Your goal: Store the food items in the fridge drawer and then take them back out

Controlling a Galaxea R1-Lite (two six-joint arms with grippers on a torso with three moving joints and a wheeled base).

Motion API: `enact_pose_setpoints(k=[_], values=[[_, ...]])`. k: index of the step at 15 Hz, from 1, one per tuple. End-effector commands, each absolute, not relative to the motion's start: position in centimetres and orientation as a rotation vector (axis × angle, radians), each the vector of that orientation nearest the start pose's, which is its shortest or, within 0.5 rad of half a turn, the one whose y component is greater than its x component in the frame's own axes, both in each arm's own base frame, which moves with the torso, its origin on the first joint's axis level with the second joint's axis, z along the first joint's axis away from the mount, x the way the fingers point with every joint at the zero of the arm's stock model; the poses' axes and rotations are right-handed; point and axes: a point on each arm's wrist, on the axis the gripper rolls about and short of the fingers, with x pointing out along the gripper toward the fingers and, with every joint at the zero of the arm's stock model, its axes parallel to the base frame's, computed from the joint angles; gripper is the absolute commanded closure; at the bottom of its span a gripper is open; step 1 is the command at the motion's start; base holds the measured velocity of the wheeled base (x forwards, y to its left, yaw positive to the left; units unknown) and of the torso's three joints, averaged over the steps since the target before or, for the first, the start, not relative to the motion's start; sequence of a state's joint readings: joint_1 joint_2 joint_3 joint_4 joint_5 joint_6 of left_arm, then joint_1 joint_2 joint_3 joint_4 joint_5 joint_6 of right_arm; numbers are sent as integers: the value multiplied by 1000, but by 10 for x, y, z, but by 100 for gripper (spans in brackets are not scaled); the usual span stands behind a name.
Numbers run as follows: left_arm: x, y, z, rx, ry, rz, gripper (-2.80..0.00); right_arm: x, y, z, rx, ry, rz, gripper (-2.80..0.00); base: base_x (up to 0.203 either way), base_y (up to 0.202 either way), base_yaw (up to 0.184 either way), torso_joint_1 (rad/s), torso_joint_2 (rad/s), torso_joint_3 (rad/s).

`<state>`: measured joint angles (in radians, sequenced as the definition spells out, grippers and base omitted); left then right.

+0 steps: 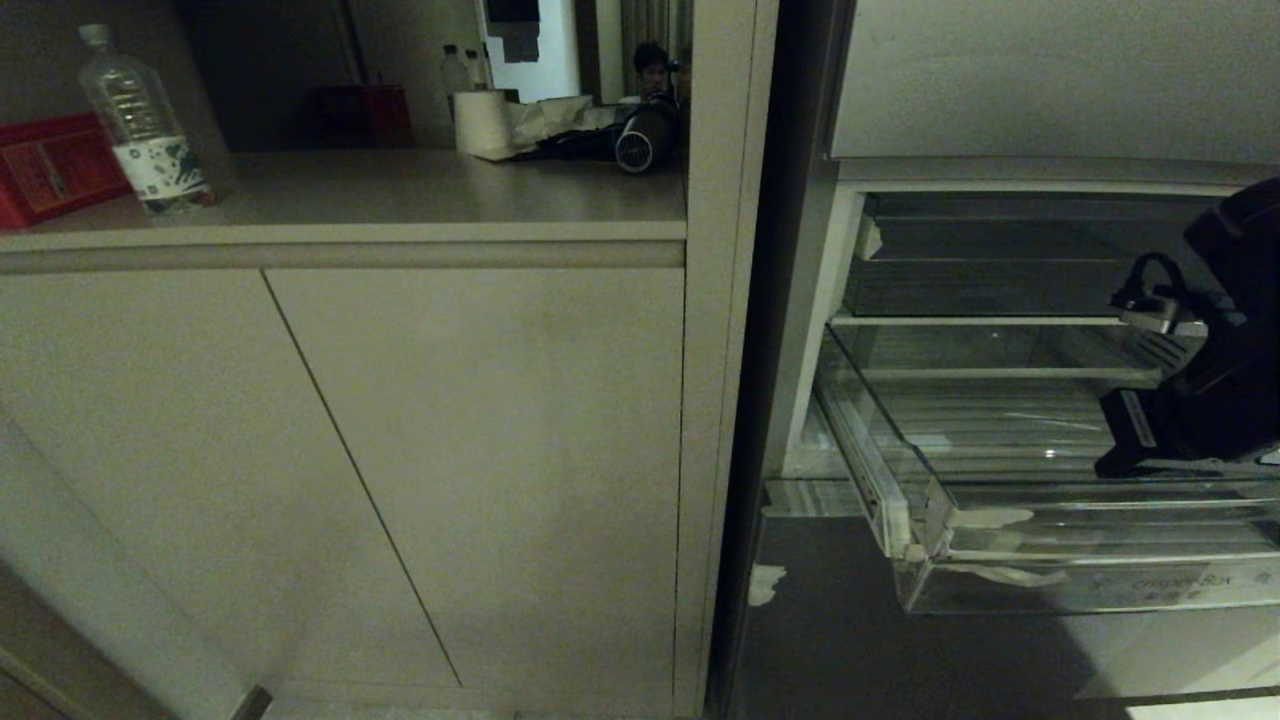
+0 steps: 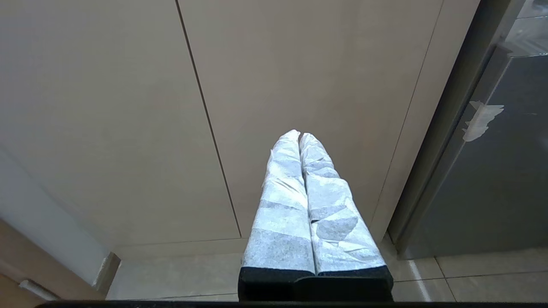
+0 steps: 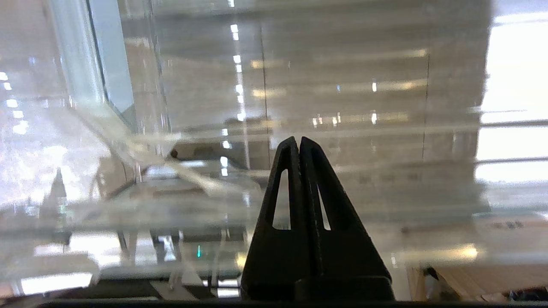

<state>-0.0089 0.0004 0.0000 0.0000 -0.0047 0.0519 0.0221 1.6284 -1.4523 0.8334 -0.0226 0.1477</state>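
Note:
The fridge drawer (image 1: 1000, 556) is pulled out at the right of the head view. It is a clear, shallow bin with a ribbed floor and whitish tape scraps on its front edge. My right arm (image 1: 1215, 390) reaches over it from the right. In the right wrist view my right gripper (image 3: 298, 139) has its black fingers pressed together with nothing between them, just above the drawer's ribbed floor (image 3: 351, 102). My left gripper (image 2: 299, 135), wrapped in white tape, is shut and empty, pointing at the beige cabinet doors (image 2: 299, 64). The food items are out of view.
Left of the fridge is a beige cabinet (image 1: 450, 450). Its counter carries a water bottle (image 1: 145, 125), a red box (image 1: 50, 165), a paper roll (image 1: 483, 122) and a dark round-nosed appliance (image 1: 640, 140). A person (image 1: 655, 68) stands far behind. A grey lower fridge front (image 1: 850, 640) lies under the drawer.

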Motion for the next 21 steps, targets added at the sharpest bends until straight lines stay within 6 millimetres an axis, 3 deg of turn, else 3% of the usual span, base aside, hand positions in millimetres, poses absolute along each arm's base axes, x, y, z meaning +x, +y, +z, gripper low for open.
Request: enact_pose_setpoints(k=[1, 5, 10, 14, 18, 21], values=[[-23, 0, 75, 52, 0, -12, 0, 250, 5, 260, 114, 998, -74, 0, 0, 0, 0, 0, 0, 0], [-23, 0, 75, 52, 0, -14, 0, 243, 5, 257, 93, 1027, -65, 0, 0, 0, 0, 0, 0, 0], [-23, 0, 75, 52, 0, -12, 0, 263, 1, 265, 122, 912, -86, 0, 0, 0, 0, 0, 0, 0], [-23, 0, 75, 52, 0, -12, 0, 247, 0, 285, 131, 767, -74, 0, 0, 0, 0, 0, 0, 0], [-23, 0, 75, 52, 0, -14, 0, 167, 0, 325, 126, 554, -55, 0, 0, 0, 0, 0, 0, 0], [-23, 0, 75, 52, 0, -12, 0, 68, 0, 330, 125, 348, -45, 0, 0, 0, 0, 0, 0, 0]])
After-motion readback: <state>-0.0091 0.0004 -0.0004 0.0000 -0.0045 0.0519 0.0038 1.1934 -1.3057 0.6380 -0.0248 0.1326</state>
